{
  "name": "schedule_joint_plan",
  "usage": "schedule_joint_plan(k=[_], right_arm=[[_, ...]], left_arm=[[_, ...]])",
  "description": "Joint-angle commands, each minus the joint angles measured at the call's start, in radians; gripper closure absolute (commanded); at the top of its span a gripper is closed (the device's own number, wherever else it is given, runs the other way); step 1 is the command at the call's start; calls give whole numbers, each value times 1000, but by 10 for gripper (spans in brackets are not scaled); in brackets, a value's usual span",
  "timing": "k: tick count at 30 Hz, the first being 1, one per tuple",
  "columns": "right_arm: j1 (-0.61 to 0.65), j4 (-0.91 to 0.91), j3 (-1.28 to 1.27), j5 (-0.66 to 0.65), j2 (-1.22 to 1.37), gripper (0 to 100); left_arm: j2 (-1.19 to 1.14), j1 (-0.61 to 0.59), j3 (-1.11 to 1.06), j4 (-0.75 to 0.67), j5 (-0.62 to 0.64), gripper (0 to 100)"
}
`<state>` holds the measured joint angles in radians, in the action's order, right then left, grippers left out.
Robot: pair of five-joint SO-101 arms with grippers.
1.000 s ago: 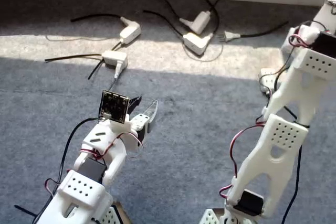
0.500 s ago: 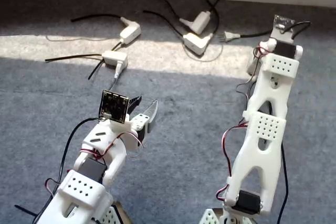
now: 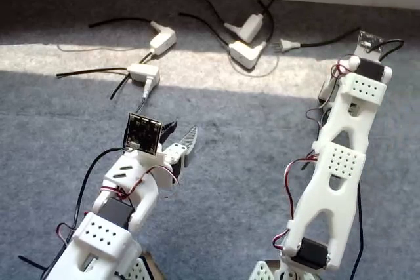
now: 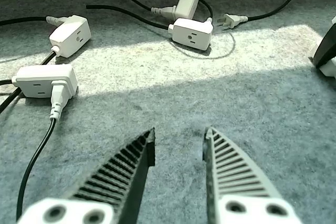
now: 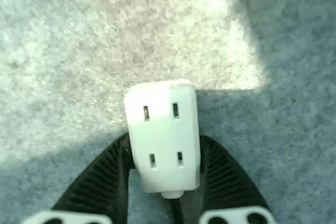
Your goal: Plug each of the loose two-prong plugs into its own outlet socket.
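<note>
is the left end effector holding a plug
No, the left end effector is open over bare carpet, with nothing between its jaws.

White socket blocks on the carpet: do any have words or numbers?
None can be read.
White two-socket outlet block in the right gripper: only slots, no print.
White outlet blocks on the grey carpet: plain.
Small dark square board on the left arm: marks too small to read.

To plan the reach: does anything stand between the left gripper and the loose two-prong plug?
Nothing blocks the left gripper: only carpet and a thin cord loop lie before the loose plug. A white outlet lies beside it.
</note>
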<state>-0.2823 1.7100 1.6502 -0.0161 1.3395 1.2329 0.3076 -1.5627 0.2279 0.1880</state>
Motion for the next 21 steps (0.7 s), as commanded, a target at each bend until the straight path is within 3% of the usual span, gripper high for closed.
schedule_joint_plan(k=[1, 7, 17, 21], right_arm=[[51, 42, 107, 61, -179, 972], [93, 58, 104, 362, -275, 972], [289, 61, 104, 385, -292, 972], [331, 61, 104, 491, -383, 972]], left_arm=[[15, 7, 5, -20, -3, 835], [15, 2, 10, -20, -3, 835], [19, -36, 30, -15, 2, 837], [16, -38, 31, -15, 2, 838]])
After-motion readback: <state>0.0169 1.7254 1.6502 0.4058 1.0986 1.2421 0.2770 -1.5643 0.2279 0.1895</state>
